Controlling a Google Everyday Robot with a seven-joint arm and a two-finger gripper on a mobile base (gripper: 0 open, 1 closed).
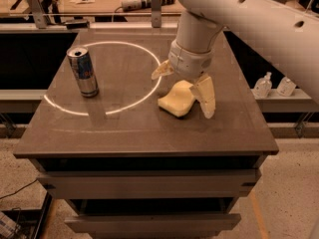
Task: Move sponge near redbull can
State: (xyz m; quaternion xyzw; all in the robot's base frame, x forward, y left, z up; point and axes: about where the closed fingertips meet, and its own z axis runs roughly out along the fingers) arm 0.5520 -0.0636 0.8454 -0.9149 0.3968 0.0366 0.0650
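Note:
The pale yellow sponge [177, 98] lies on the dark table [144, 128], right of centre. The blue and silver redbull can [83, 71] stands upright at the left, inside a white light ring. My gripper [185, 89] hangs over the sponge with its cream fingers spread open. One finger [205, 96] is at the sponge's right side and the other [162, 69] is behind its left side. The sponge sits between them.
A white ring of light [107, 76] marks the tabletop. Two small clear bottles [271, 85] stand on a lower ledge to the right. A workbench with tools [144, 1] runs behind the table. The table's front edge is well below the sponge.

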